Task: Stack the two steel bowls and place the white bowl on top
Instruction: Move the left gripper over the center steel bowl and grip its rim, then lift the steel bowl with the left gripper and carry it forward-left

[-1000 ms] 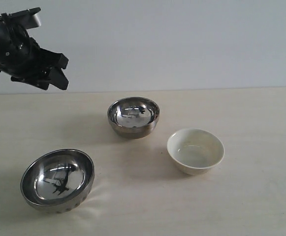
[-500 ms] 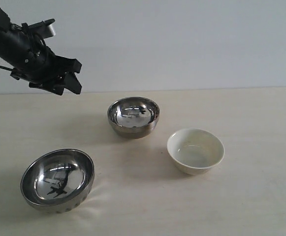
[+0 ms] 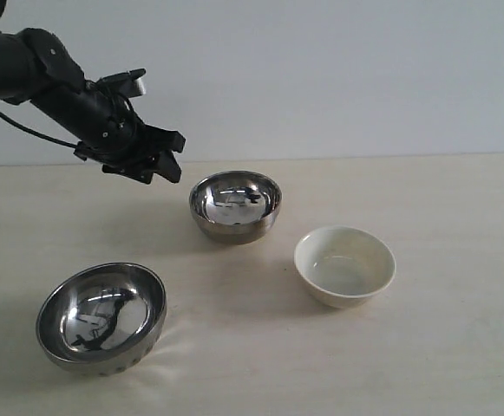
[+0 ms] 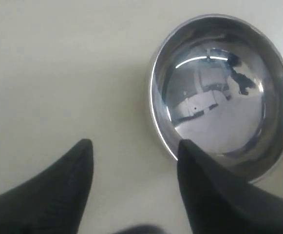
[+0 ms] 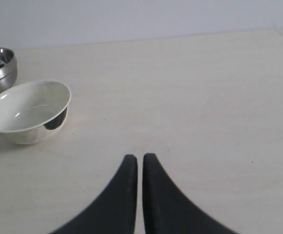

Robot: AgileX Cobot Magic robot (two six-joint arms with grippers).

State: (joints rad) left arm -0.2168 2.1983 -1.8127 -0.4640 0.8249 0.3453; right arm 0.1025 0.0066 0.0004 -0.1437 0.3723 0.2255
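delta: over the last sec my L tool (image 3: 163, 167) has swung in from the upper-left corner of the ext view. It's now in the air just up-left of the far steel bowl (image 3: 235, 204). All 3 bowls unmoved.
L tool: jaws about half open, nothing between them. In the wrist view one fingertip (image 4: 195, 165) overlaps the far steel bowl's rim; no contact I can see.
R tool (image 5: 140, 158): jaws together w/ only a hairline slit, holding nothing, well above bare worktop (image 3: 442, 347). Not in ext view.
far steel bowl: round, mirror-polished inside & out, upright, back-centre of worktop.
near steel bowl (image 3: 101, 316): same shape & finish, front-left, looks slightly tilted. Dark reflection of my arm inside.
white bowl (image 3: 344, 264): cream-white, glossy, plain inside, a bit smaller than the steel ones. Upright, right of centre, near the far steel bowl but apart.
stack: not started, all three sit separately on the worktop.
worktop: pale, matte, faint grain.
wall (image 3: 321, 69): plain, light.
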